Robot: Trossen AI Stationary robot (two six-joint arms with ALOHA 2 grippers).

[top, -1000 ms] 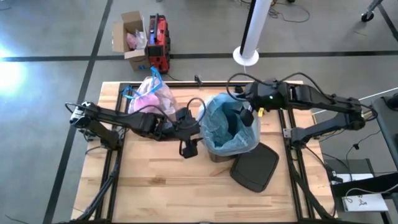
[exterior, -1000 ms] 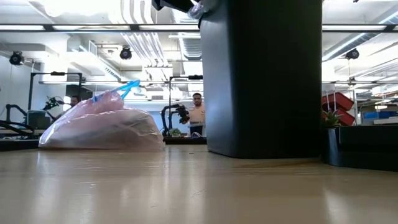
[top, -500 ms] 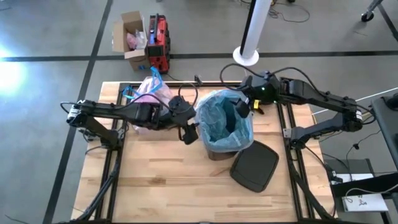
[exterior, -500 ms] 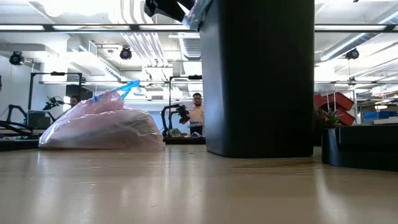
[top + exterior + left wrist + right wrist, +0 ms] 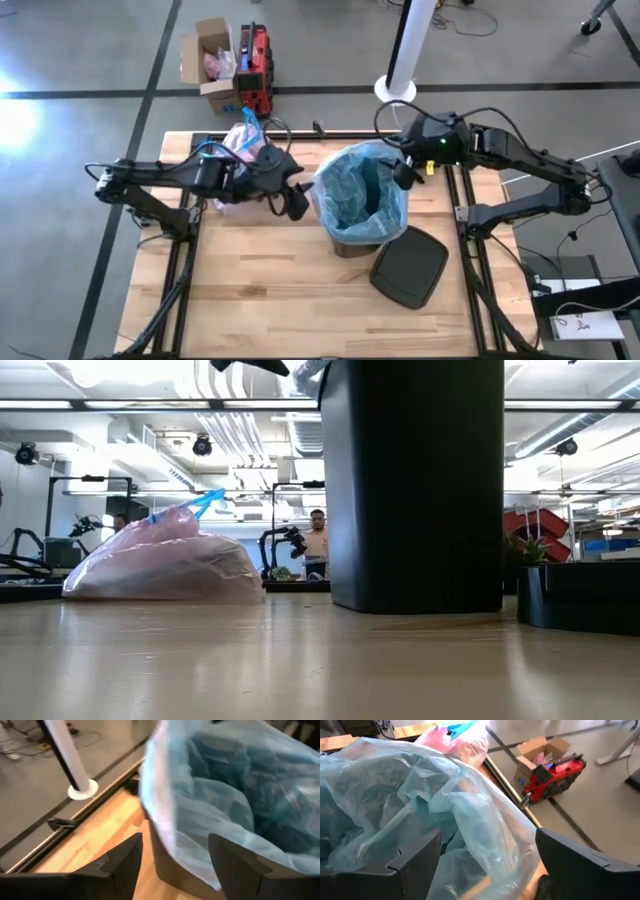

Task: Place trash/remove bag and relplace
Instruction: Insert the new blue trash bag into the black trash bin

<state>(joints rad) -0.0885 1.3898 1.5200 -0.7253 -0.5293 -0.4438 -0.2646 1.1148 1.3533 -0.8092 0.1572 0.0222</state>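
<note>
Two grippers flank the bin (image 5: pixel 362 243), both open and holding nothing: the left gripper (image 5: pixel 297 203) just off its left rim, the right gripper (image 5: pixel 405 172) at the far-right rim, probably to spread the blue bag (image 5: pixel 360 195) over the edge. Pink bag (image 5: pixel 243 150), tied, lies on the bench (image 5: pixel 290 300) behind the left arm, out of the way.

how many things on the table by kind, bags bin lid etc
bags: 2, blue bag lining the bin, pink bag at the back
bins: 1, black bin
lids: 1, black lid flat beside the bin
total: 4
</note>
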